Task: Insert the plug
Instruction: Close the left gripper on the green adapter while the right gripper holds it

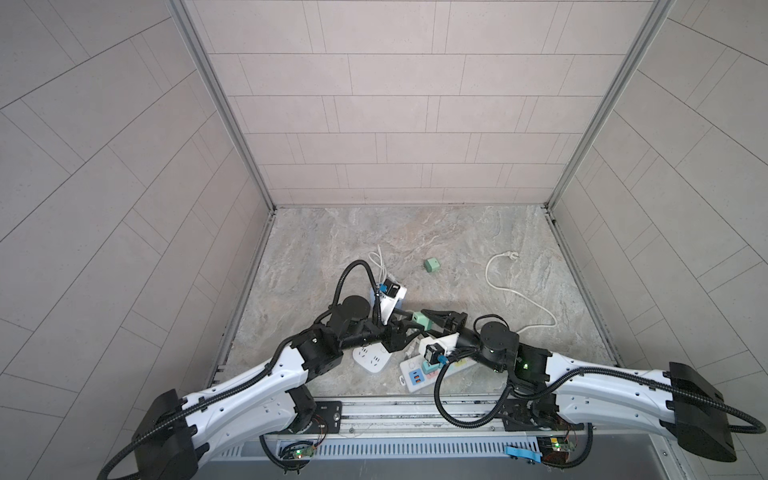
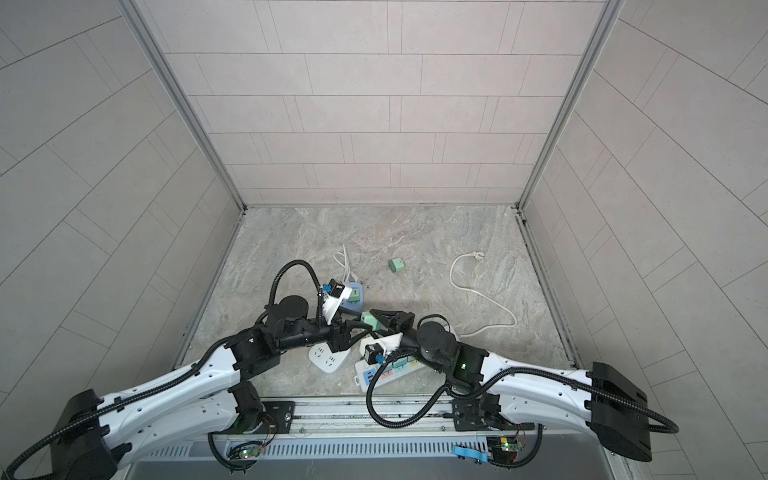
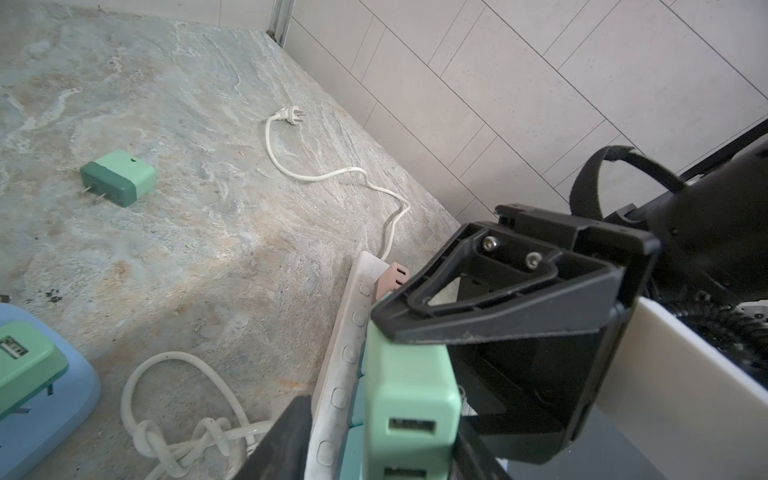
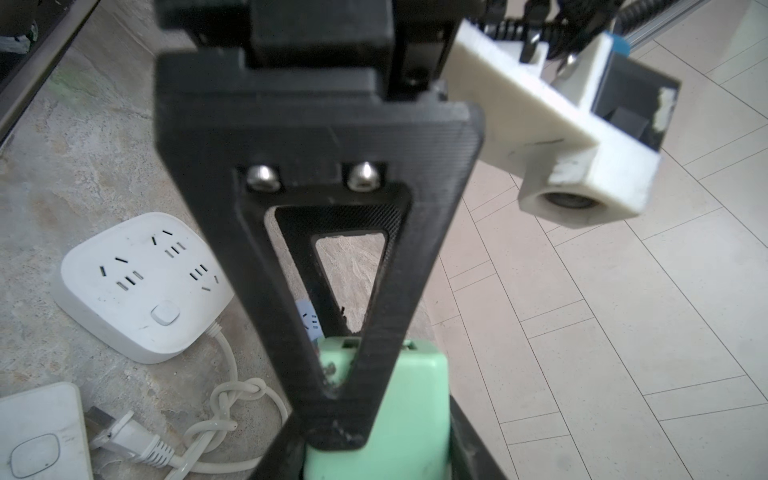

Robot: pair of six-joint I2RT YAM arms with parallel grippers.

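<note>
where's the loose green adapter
In a top view the loose green adapter lies alone mid-floor, between a looped white cable at left and a white plug at right.

Green plug (image 4: 411, 399) sits clamped in right gripper (image 4: 374, 457). Left gripper (image 4: 336, 411) crosses in front, tip over plug. On counter (image 4: 62, 166): white socket block (image 4: 137, 291), with knotted white cable (image 4: 232, 399) just beside it.
</note>
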